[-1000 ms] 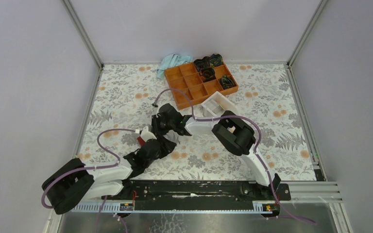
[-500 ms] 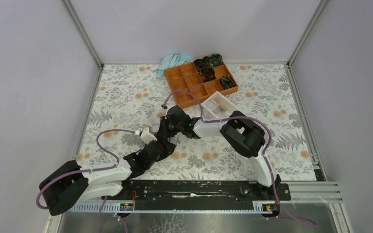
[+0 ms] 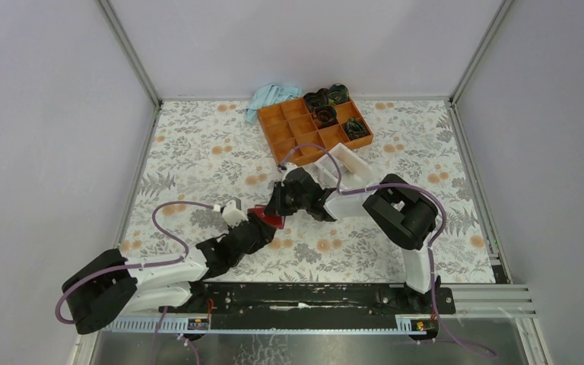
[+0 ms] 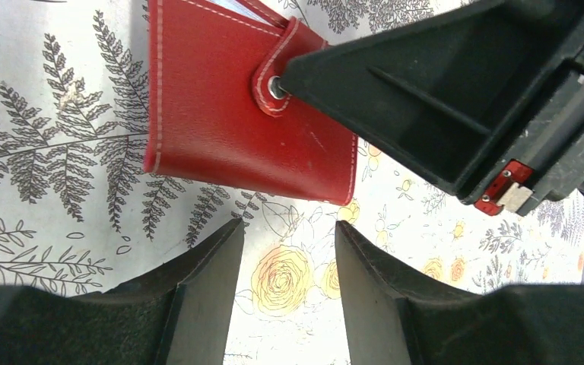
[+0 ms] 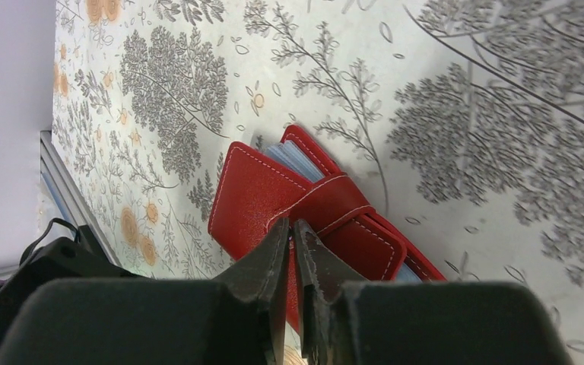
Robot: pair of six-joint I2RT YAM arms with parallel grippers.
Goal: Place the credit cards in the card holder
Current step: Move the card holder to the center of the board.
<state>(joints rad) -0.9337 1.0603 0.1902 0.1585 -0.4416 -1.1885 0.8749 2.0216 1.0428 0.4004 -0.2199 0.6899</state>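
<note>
Dark-red leather, stitched in pale thread, makes up the small folding card holder (image 3: 268, 219), which lies flat and folded shut on the floral-printed table (image 3: 198, 152), its snap tab (image 5: 336, 201) wrapped over the cover. Thin light-blue edges of the credit cards (image 5: 296, 163) peek out of the card holder's open side; how many there are cannot be told.

On the card holder's near side sits the left gripper (image 4: 287, 228). Its two black fingers (image 4: 205, 289) stand moderately apart with only printed tabletop between them, gripping nothing, and their tips stop just short of the card holder's edge.

From the card holder's far right side comes the right gripper (image 5: 290, 228). Its fingers (image 5: 270, 255) are drawn almost together, only a slit left between them, and nothing shows clamped there. In the left wrist view its tip touches the metal stud on the snap tab.

Well beyond the card holder, toward the far wall, stands an orange plastic compartment tray (image 3: 315, 129) with dark tangled items in its right-hand cells. A whitish clear rectangular box (image 3: 342, 161) lies between that tray and the card holder. Farther from the card holder still, a crumpled light-blue cloth (image 3: 270, 97) lies against the tray's far left corner.
</note>
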